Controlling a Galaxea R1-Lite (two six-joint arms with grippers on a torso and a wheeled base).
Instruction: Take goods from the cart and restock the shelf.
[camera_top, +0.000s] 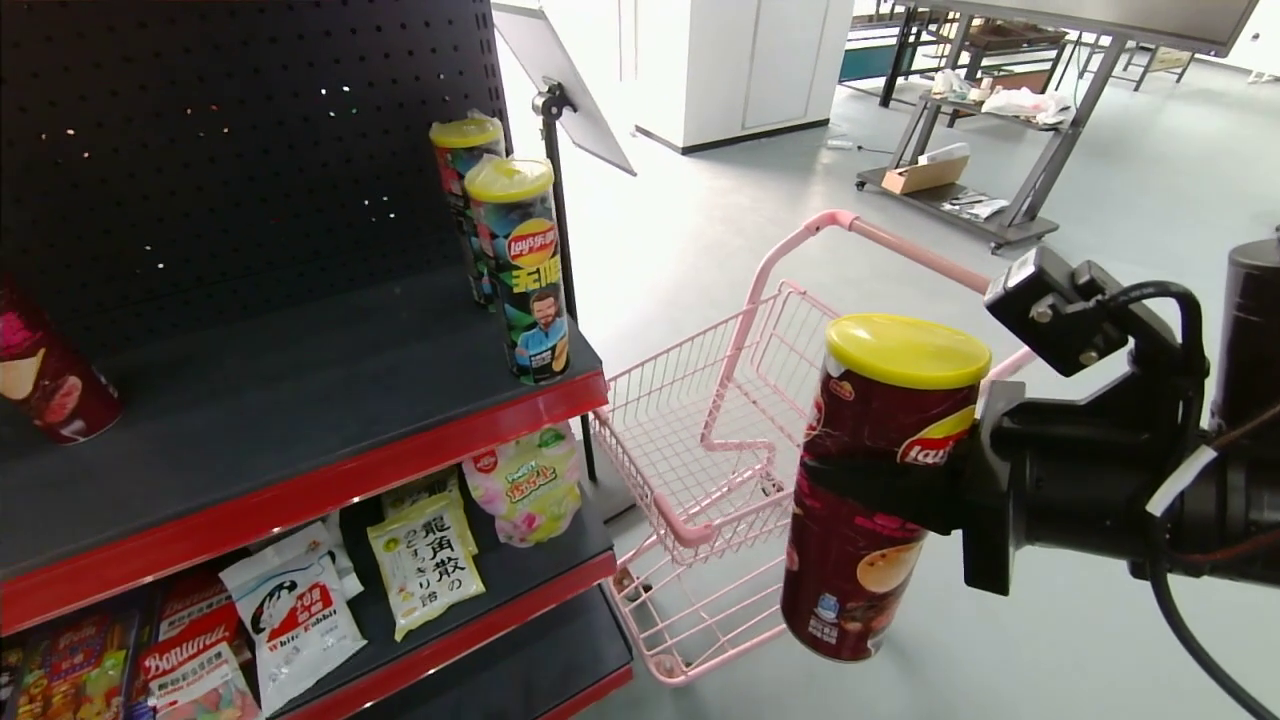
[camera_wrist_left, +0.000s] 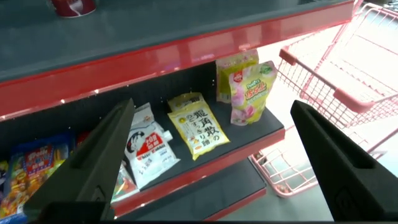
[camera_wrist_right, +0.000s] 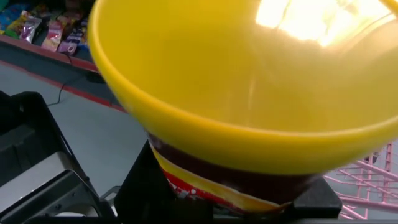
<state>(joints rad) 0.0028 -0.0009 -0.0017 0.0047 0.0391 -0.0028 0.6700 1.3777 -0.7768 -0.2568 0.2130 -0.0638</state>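
Our right gripper is clamped round the middle of the red can, which hangs upright, lid up, with the cart just below and beyond it. The top board of the shelf lies off to the gripper's left, well apart. Two green cans stand at the board's end nearest the gripper; a lone can sits far past them. We judge the step in hand is the carry across to the board. To do it well we should keep the red can upright, raise its base above the red lip before crossing, and aim for the bare stretch beyond the green cans, passing wide enough not to knock them. Our left gripper is spread wide and empty, facing the bags on the lower board; we would keep it clear of the path
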